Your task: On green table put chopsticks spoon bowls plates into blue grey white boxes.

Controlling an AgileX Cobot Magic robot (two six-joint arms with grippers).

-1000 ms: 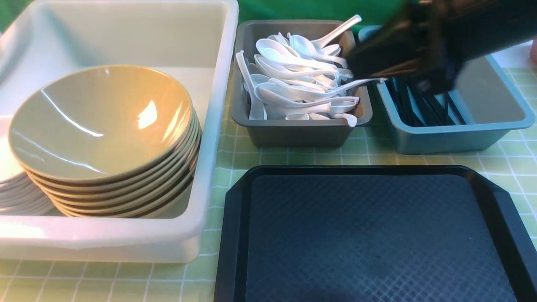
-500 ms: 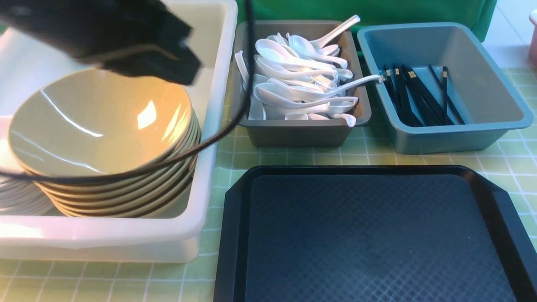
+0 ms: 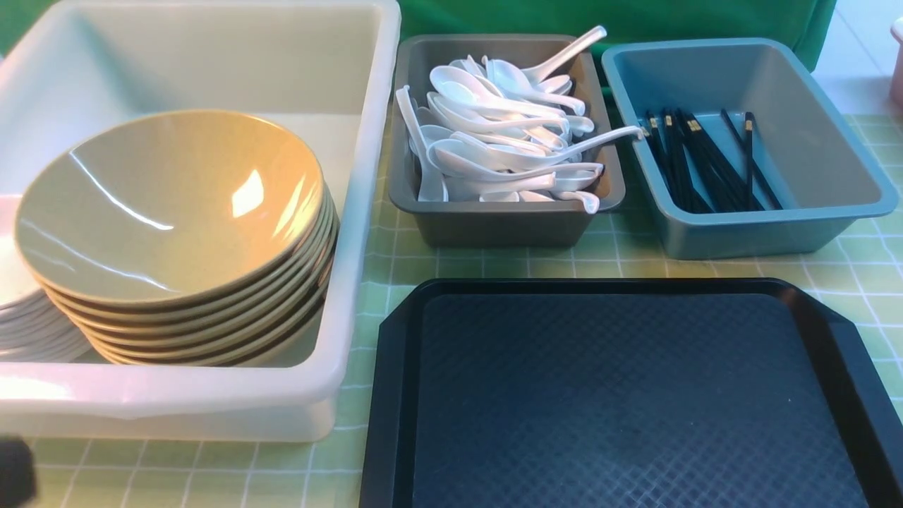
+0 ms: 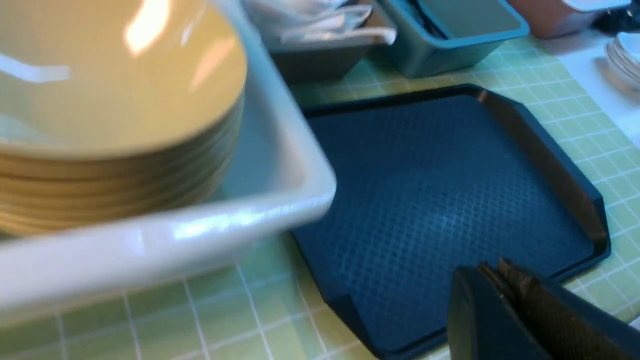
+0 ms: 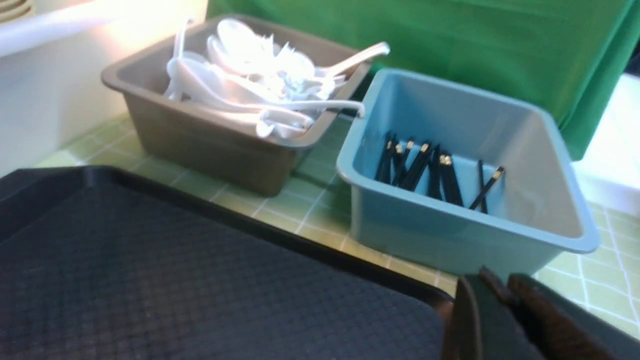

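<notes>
On the green table (image 3: 600, 264), the white box (image 3: 211, 395) holds a stack of tan bowls (image 3: 169, 204), with white plates (image 3: 21, 324) stacked to their left. White spoons (image 3: 494, 134) fill the grey box (image 3: 494, 226). Black chopsticks (image 3: 695, 166) lie in the blue box (image 3: 762, 229). My left gripper (image 4: 492, 267) is shut and empty, held well above table height. My right gripper (image 5: 497, 277) hovers well back from the blue box (image 5: 440, 240). Its jaws stand a little apart with nothing between them.
An empty black textured tray (image 3: 635, 395) fills the front right of the table. A dark blurred arm part (image 3: 14, 469) shows at the front view's bottom left corner. A pinkish container (image 4: 550, 15) and more stacked dishes (image 4: 625, 55) stand beyond the blue box. A green cloth (image 3: 600, 17) hangs behind.
A second ago the right arm hung over the blue box. Half a second ago the left arm was over the white box. Both have pulled back out of the front view.
</notes>
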